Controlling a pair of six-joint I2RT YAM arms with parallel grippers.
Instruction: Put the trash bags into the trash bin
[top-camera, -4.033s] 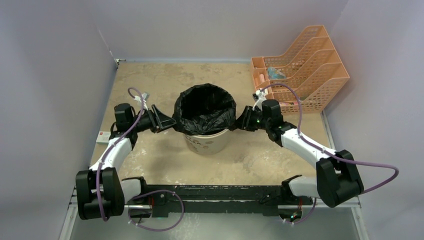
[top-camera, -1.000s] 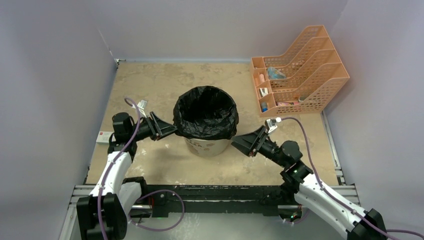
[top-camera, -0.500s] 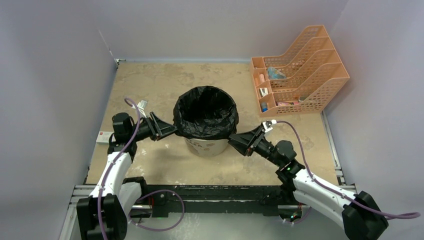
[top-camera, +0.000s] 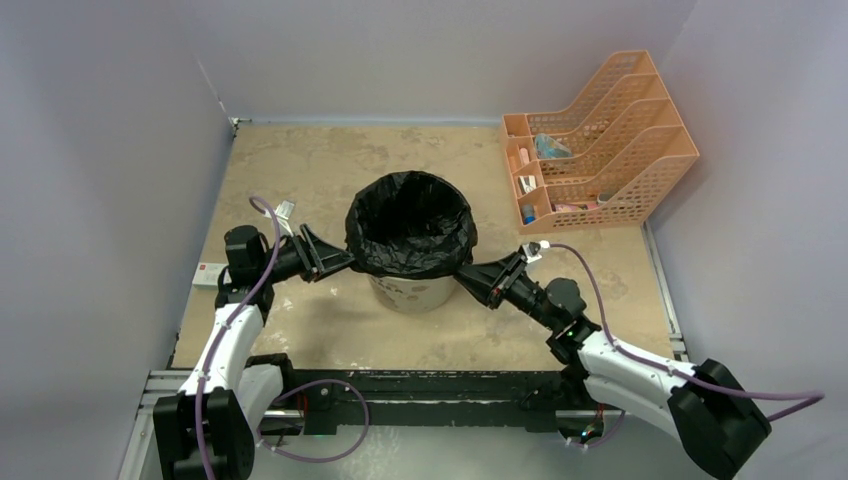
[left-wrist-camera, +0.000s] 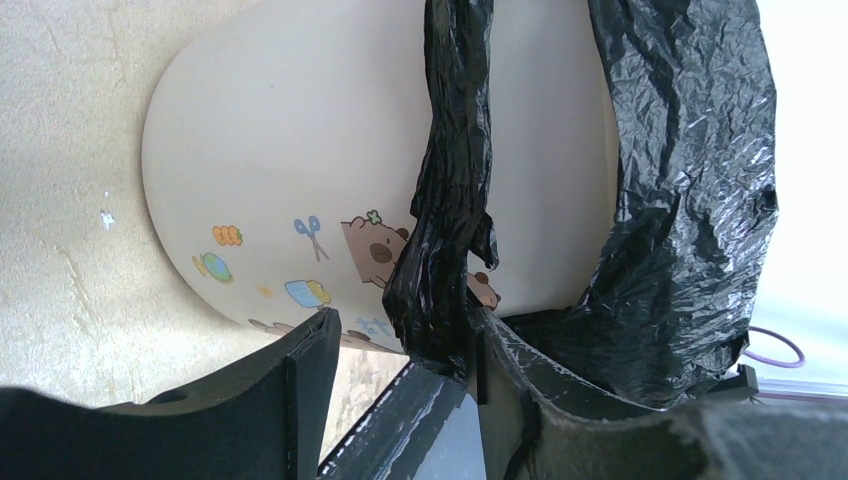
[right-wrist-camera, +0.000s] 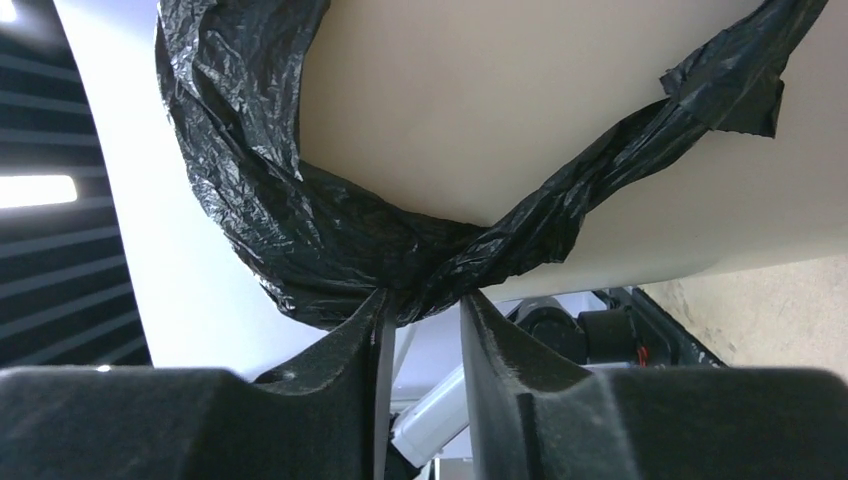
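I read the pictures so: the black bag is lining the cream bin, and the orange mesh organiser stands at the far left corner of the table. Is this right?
Not fully. The orange mesh organiser stands at the far right corner of the table, not the left; the top external view shows it. The black bag does line the cream bin.

Bright, even; wrist bg blown out.

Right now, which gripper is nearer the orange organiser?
Right. The right gripper is at the trash bin's right side, toward the organiser; the left gripper is on the bin's far side from it.
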